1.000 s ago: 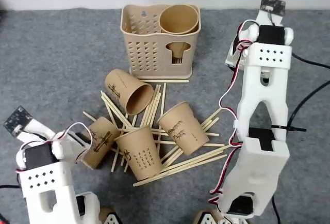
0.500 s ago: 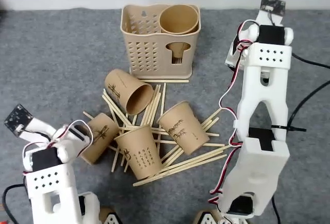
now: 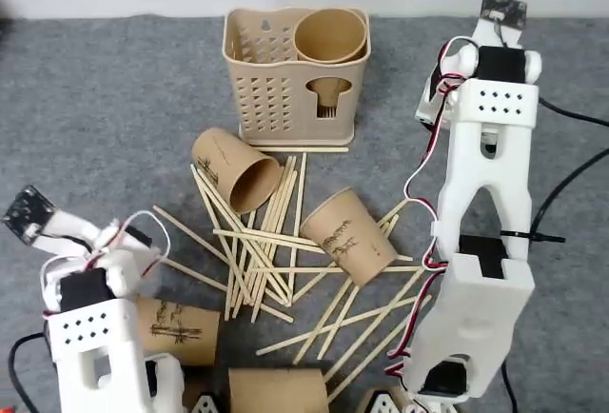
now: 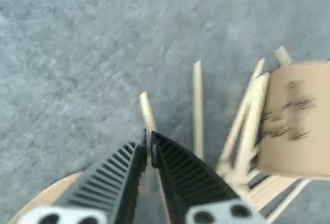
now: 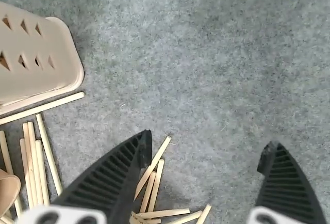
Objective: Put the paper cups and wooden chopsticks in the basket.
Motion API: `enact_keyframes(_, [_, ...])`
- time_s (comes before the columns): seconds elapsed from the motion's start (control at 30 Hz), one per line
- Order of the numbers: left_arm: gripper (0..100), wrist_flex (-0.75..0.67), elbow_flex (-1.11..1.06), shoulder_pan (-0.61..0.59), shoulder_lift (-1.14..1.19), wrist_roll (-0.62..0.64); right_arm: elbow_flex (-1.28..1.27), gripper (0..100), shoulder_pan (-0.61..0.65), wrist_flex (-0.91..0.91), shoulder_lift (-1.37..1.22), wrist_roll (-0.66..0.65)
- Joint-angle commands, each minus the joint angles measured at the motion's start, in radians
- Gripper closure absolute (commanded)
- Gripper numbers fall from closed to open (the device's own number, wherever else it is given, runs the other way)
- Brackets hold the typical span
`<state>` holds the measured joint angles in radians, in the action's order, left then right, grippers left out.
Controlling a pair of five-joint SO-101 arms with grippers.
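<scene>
The beige basket (image 3: 228, 47) stands at the back with one paper cup (image 3: 330, 34) upright inside. Two cups lie tipped among the scattered wooden chopsticks (image 3: 257, 232): one (image 3: 231, 167) close to the basket, another (image 3: 347, 232) further right. A third cup (image 3: 176, 329) lies by the left arm's base. My left gripper (image 4: 149, 142) is shut, low over the carpet at the pile's left edge, with a chopstick (image 4: 147, 111) just past its tips. My right gripper (image 5: 209, 140) hangs open over bare carpet, right of the basket (image 5: 36, 64).
A brown cup-like shape (image 3: 276, 389) lies at the front edge between the two arm bases. One chopstick (image 5: 41, 108) rests along the basket's foot. Grey carpet lies bare to the left and far right.
The left arm moved slightly toward the back. Two cups went to the front edge, the right cup shifted slightly, and the chopsticks spread out. The right arm stayed still.
</scene>
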<state>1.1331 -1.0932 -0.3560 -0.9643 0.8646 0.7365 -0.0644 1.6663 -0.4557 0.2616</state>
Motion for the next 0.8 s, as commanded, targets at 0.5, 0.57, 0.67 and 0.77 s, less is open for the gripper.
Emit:
enact_keyframes(0.5, [72, 0.384, 0.275, 0.003, -0.008, -0.433, 0.054, 67.0, 0.022, -0.013, 0.013, -0.003])
enact_keyframes(0.57, [71, 0.442, 0.329, -0.005, -0.006, -0.491, 0.054, 67.0, 0.042, -0.015, 0.016, -0.002])
enact_keyframes(0.67, [72, 0.514, 0.372, -0.011, 0.021, -0.589, 0.054, 67.0, 0.067, -0.015, 0.019, 0.002])
enact_keyframes(0.77, [72, 0.583, 0.470, -0.011, 0.098, -0.628, 0.054, 67.0, 0.070, -0.015, 0.019, 0.002])
